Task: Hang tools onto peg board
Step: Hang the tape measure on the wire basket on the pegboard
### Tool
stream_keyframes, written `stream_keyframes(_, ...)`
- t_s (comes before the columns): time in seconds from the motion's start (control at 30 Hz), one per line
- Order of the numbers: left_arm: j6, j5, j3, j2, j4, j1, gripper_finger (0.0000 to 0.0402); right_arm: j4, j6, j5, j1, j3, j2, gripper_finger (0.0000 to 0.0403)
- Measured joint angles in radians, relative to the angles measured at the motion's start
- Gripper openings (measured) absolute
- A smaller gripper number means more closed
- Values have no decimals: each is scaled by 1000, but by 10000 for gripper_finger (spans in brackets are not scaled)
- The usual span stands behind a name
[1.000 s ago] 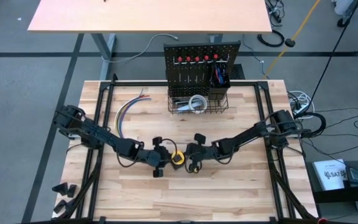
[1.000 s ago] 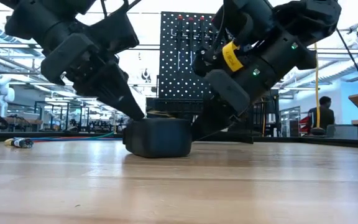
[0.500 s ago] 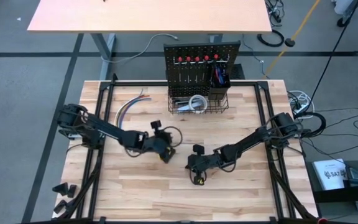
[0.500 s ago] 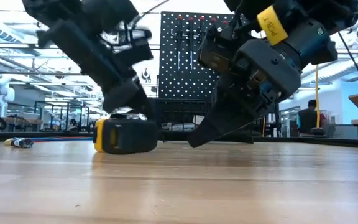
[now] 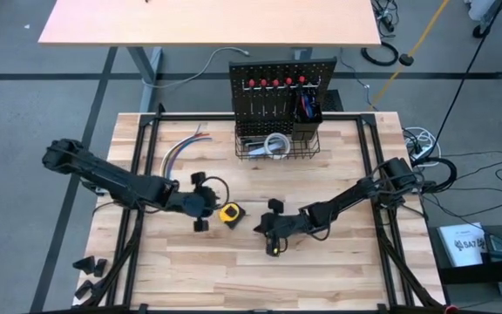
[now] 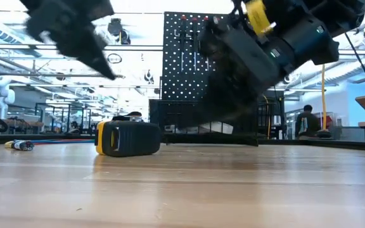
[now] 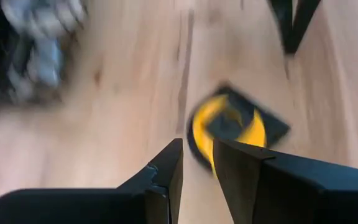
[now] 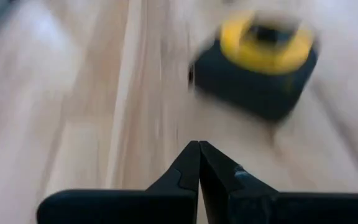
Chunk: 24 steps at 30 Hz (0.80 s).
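One tape measure is left loose on the bench, midway between two empty grippers.

The yellow-and-black case lies flat at mid-bench, well short of the peg board at the far edge. The left gripper sits just left of it, fingers narrowly parted with nothing between; the right gripper is near on its right, fingers pressed together. A good pickup is judged to call for fingers opened wider than the case and closed squarely across its flat sides before lifting. Counted: one tape measure, one white tape roll in the wire basket, five red-handled screwdrivers already hung, one bundle of coloured wires.
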<state>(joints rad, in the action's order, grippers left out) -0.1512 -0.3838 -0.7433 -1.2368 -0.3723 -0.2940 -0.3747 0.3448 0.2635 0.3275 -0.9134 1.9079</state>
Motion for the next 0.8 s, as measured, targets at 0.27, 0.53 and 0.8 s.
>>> stream_keyframes(0.27,-210,4,218,5,112,-29,95,-183,-18,48,-26,-12,74,0)
stream_keyframes(0.53,-210,-46,331,-56,367,18,95,-168,-13,-3,-96,-87,196,0)
stream_keyframes(0.8,-235,8,330,-160,494,37,95,-120,-16,-16,-136,-126,214,0)
